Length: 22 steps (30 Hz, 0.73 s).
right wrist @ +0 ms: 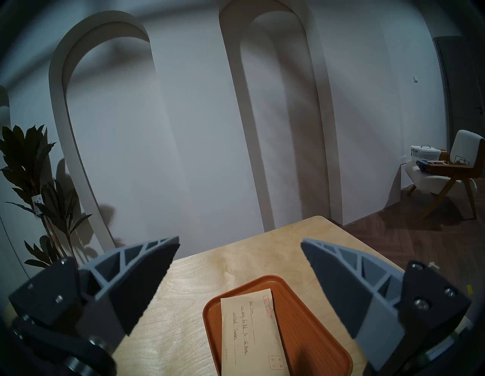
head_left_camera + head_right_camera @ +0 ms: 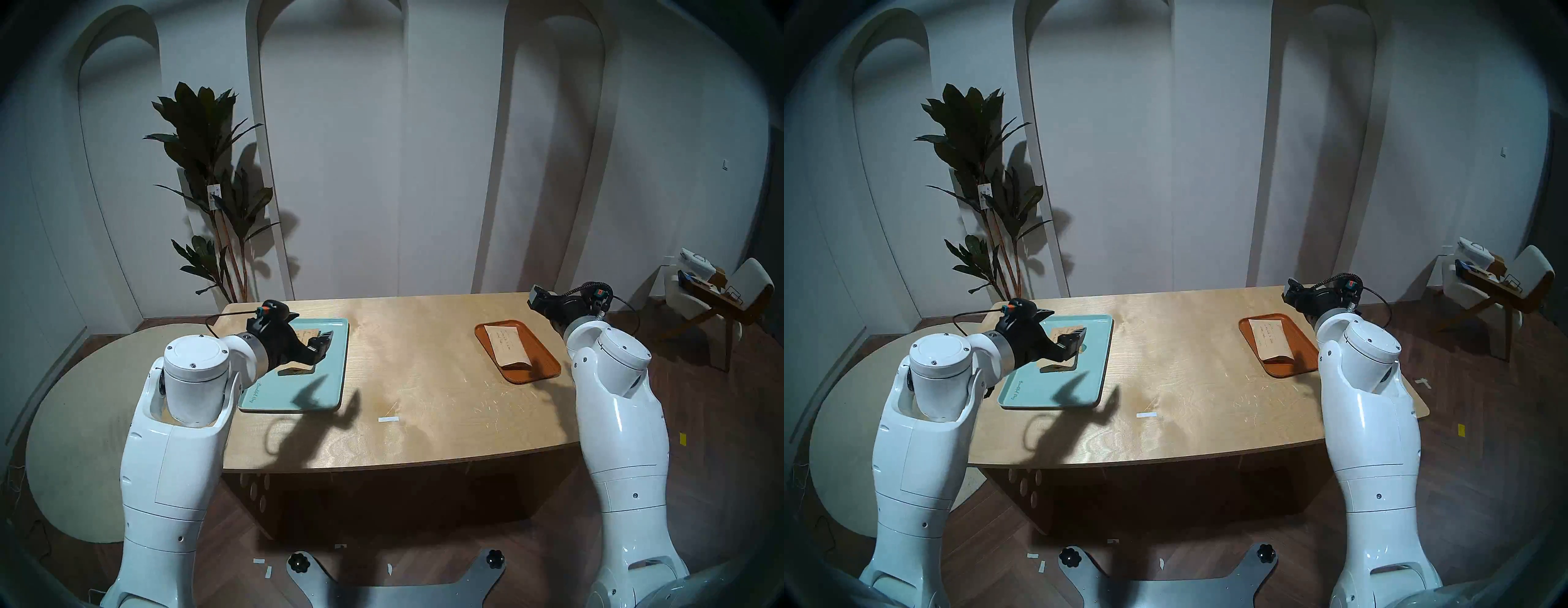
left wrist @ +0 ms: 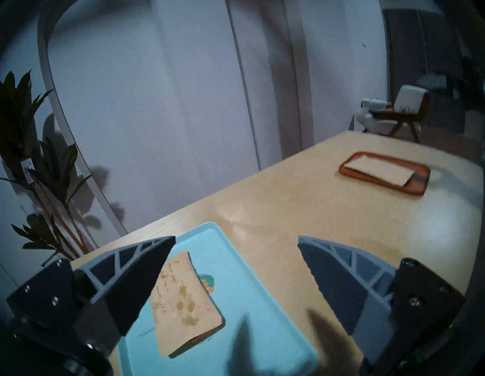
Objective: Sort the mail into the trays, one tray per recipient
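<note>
Both claws gape empty: the left claw (image 3: 236, 265) hangs above the blotched envelope (image 3: 183, 302) lying lengthwise in the mint-green tray (image 3: 249, 309), the right claw (image 1: 240, 265) above the paler envelope (image 1: 252, 336) in the orange-brown tray (image 1: 315, 341), so sorting looks finished.

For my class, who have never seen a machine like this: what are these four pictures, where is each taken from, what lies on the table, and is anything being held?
It is a robot with two white arms. Two pictures look down from its head; the other two come from a camera on each wrist, with that arm's own dark fingers in the bottom corners. On the wooden table a mint-green tray holds a blotched envelope, and an orange-brown tray holds a paler envelope. A white tape strip lies near the front. The left gripper and the right gripper are open and hold nothing.
</note>
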Tool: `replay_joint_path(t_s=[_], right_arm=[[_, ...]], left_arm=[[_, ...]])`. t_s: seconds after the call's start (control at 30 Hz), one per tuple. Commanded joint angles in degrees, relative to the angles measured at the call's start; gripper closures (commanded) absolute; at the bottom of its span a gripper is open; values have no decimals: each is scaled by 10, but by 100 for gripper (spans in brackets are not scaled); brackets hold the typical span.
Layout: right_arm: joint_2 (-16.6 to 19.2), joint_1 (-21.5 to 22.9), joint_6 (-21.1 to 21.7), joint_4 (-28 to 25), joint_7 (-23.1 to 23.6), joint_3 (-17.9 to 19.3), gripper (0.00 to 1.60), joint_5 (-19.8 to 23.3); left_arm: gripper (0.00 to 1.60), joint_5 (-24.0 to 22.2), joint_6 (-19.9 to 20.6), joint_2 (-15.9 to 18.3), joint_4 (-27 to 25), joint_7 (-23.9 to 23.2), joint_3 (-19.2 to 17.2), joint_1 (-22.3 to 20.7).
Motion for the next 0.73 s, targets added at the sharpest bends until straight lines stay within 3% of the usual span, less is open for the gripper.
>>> replay_joint_path(t_s=[0.0, 0.1, 0.23, 0.37, 0.7], right_arm=[[0, 7, -5, -12, 1, 1, 0, 1], [1, 7, -5, -13, 1, 1, 0, 2], [1, 6, -5, -14, 0, 1, 0, 3], [1, 6, -6, -15, -1, 1, 0, 4], [2, 5, -7, -17, -2, 1, 0, 6]], left_arm=[[0, -68, 68, -65, -40, 20, -18, 3], [0, -86, 91, -78, -48, 31, -26, 4], [0, -126, 151, -111, -68, 66, -43, 6], [0, -154, 162, -140, -81, 103, -56, 6], [0, -221, 162, -152, -98, 194, -54, 11]])
